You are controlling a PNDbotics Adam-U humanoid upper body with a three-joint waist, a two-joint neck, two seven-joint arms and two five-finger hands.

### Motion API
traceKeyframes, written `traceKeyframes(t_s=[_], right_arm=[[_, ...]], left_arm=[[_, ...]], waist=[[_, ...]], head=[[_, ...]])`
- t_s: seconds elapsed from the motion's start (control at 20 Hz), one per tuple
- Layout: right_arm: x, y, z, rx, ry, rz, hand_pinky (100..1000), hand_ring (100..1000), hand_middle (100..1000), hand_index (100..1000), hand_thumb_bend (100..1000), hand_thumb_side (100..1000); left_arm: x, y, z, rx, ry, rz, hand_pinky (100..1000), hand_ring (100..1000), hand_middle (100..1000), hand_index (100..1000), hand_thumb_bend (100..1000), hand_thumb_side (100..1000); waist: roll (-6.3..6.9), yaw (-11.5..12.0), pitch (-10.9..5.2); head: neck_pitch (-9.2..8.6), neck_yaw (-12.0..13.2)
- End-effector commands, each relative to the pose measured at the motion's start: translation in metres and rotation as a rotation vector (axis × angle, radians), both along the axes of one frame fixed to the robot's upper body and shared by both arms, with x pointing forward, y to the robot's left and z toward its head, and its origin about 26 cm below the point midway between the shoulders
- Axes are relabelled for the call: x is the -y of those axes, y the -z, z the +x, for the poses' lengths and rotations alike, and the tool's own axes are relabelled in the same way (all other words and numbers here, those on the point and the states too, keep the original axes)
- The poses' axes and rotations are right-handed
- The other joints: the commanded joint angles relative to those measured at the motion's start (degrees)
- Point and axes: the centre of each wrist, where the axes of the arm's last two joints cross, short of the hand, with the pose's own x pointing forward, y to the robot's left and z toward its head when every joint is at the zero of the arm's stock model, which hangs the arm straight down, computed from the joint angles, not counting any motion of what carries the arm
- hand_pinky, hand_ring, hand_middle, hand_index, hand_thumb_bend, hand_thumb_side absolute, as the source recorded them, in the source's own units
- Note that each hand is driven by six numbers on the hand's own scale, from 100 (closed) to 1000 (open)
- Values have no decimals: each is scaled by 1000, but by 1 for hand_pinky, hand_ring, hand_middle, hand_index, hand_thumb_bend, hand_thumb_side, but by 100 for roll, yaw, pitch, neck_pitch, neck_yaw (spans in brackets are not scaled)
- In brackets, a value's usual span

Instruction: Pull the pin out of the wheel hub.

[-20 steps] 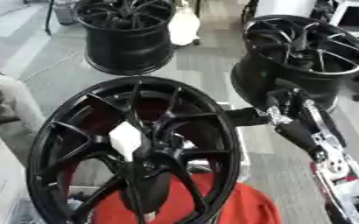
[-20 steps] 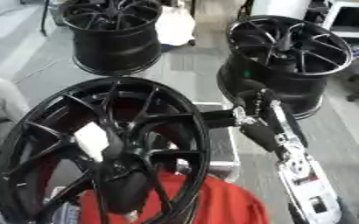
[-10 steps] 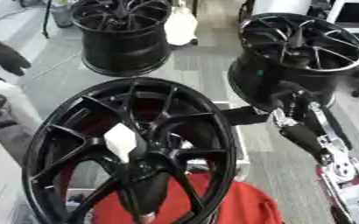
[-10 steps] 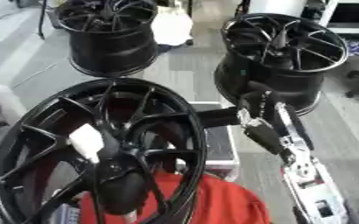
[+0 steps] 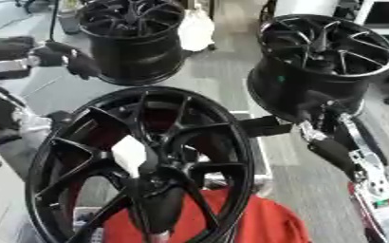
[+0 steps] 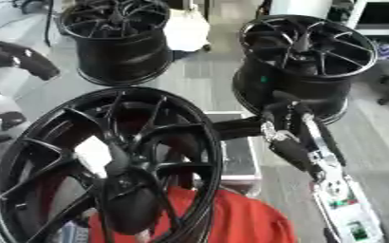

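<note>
Two hands are in play, and neither is on the pin yet. The right hand reaches in from the right of the near wheel, well clear of the rim; whether its fingers are apart or together cannot be told. Its arm runs back down to the right of that wheel, silver and black. The left hand shows up and to the left of the near wheel, dark fingers spread wide with nothing between them, the lower one right at the rim's left edge.

At the middle of the near wheel, where the spokes meet, a white block stands out against the black; that is most likely the pin or its head, sitting just left of the hub centre. A red cloth lies under the wheel's lower right. Beyond the near wheel stand two more black wheels, one up to its left and one up to its right.

Judged from this, the step in hand is the approach: the wheel is being steadied and the pin is untouched. Next, a hand must come over the spokes to the white piece, close round it, and draw it straight out along the hub's axis
</note>
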Motion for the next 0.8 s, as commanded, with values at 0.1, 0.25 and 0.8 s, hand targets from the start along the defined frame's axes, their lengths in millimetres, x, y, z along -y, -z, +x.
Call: traceKeyframes(t_s=[0.1, 0.25, 0.8], right_arm=[[1, -8, 1, 26, -17, -24, 649, 629, 695, 903, 100, 344], [2, -8, 1, 26, -18, -26, 649, 629, 695, 903, 100, 344], [2, -7, 1, 24, -19, -28, 649, 629, 696, 902, 100, 345]], left_arm=[[28, 20, 9, 46, 390, 451, 767, 782, 842, 910, 328, 430], [41, 31, 9, 36, 426, 491, 768, 781, 840, 908, 343, 410], [34, 46, 8, 0, 406, 553, 709, 738, 805, 891, 340, 381]], waist=[[30, -32, -70], [51, -62, -68], [95, -95, -70]], head=[[48, 68], [56, 72], [58, 54]])
